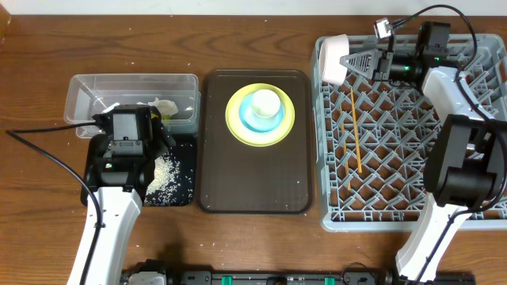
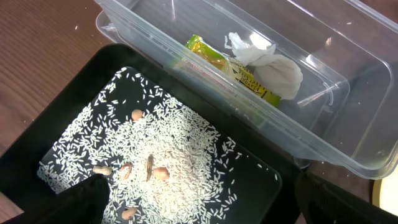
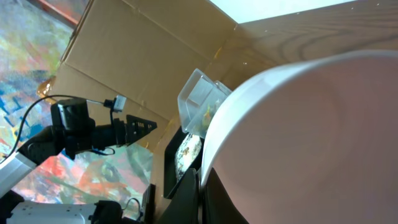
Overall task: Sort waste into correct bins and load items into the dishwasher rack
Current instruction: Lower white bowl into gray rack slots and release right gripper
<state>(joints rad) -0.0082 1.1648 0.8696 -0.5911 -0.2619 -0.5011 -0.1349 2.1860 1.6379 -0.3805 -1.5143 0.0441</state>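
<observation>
Two hands are in view, and only the right hand (image 1: 347, 62) carries anything: it is clenched on the rim of the pale pinkish-white bowl (image 1: 333, 58), at the far left corner of the grey dishwasher rack (image 1: 325, 162). The bowl is tipped up on its edge rather than sitting flat. In the right wrist view its curved wall fills most of the right half of the picture, with the fingers pinching the rim at the bottom. Whether its lower edge already touches the pegs I cannot tell. What matters for the next move is that the bowl hangs directly over that corner of the lattice, so I judge a short descent between the pegs and then a release is all it needs. The chopsticks (image 1: 356, 131) already lie in the rack, long axis running from far to near, their far end close to the bowl.

On the other side, the left hand (image 1: 131, 119) is spread fully open and empty, poised over the black tray (image 1: 181, 192) with its rice grains (image 1: 162, 170). Just beyond sits the clear tub (image 1: 85, 89), holding the snack wrapper (image 2: 211, 56) and tissue (image 2: 277, 71). The yellow plate (image 1: 236, 127), blue bowl (image 1: 248, 120) and white cup (image 1: 265, 103) wait stacked on the brown serving tray (image 1: 245, 190), between the two arms on the tabletop (image 1: 238, 39).
</observation>
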